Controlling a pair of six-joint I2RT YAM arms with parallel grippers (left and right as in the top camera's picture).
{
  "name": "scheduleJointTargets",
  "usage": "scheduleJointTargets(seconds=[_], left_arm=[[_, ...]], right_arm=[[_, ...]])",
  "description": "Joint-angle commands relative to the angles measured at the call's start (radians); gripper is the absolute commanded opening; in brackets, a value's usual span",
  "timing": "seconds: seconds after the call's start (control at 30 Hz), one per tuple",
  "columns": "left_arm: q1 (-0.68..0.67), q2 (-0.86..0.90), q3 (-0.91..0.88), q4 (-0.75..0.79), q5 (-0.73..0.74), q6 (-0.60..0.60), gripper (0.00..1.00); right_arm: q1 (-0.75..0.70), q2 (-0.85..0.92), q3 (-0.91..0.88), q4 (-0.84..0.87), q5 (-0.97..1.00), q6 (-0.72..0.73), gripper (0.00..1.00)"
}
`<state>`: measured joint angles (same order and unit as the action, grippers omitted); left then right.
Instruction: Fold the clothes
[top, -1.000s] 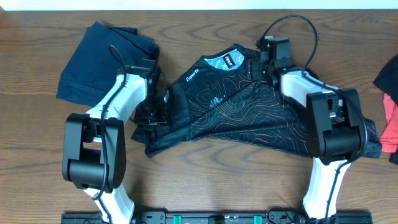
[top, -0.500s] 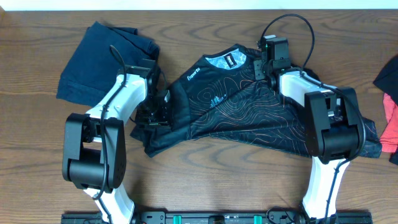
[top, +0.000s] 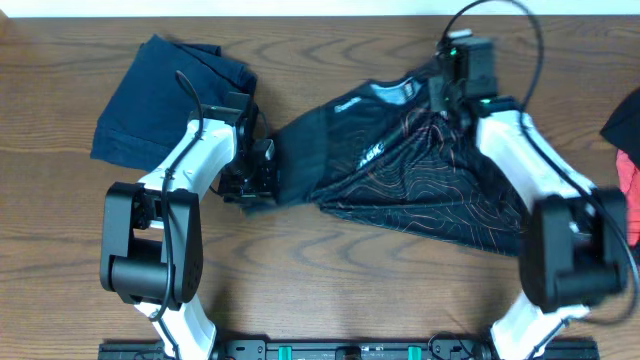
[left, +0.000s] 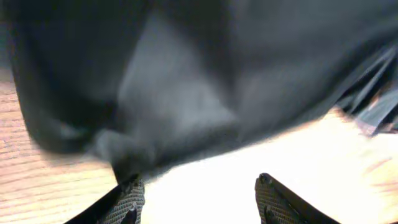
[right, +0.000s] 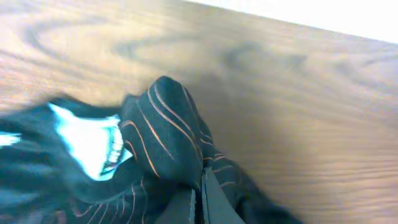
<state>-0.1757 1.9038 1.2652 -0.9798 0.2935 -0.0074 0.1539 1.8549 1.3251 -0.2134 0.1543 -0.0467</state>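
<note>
The clothes are a black jersey (top: 420, 180) with thin orange contour lines, stretched across the table's middle from left to back right. My right gripper (top: 452, 98) is at its back right end. In the right wrist view this gripper (right: 199, 188) is shut on a bunched fold of the jersey (right: 165, 124), next to a pale blue patch. My left gripper (top: 262, 178) sits at the jersey's left edge. In the left wrist view it (left: 199, 183) is open with bare table between the fingers. The dark cloth (left: 199, 81) lies just past the tips and touches the left fingertip (left: 132, 186).
A navy denim garment (top: 165, 95) lies at the back left, close behind the left arm. A red garment (top: 630, 190) and a dark item (top: 625, 125) are at the right edge. Bare wood runs along the front of the table.
My right gripper has shut on the jersey and pulled it up toward the back right, stretching the cloth. The left arm has stayed put.
</note>
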Motion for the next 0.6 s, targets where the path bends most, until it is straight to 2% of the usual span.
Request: scheduleJointTargets(seconds=[0.0,0.1,0.33,0.4,0.57], left_arm=[[0.000,-0.018,0.016,0.000,0.013,-0.013,0.59],[0.000,-0.018,0.016,0.039,0.038,-0.018,0.59],[-0.014,-0.014,0.014,0.286,0.264,-0.016,0.80],[-0.029,-0.013,0.014,0.377,0.323,-0.016,0.82],[-0.072,-0.012,0.014,0.539,0.295,-0.028,0.91]], right_arm=[[-0.004,-0.044,0.003,-0.054,-0.002,-0.037,0.01],[-0.002,-0.072,0.003,-0.114,-0.005,-0.037,0.01],[-0.002,-0.077,0.003,-0.206,-0.005,-0.037,0.01],[-0.002,-0.077,0.003,-0.228,-0.004,-0.037,0.01],[-0.003,-0.077,0.003,-0.251,-0.005,-0.038,0.01]])
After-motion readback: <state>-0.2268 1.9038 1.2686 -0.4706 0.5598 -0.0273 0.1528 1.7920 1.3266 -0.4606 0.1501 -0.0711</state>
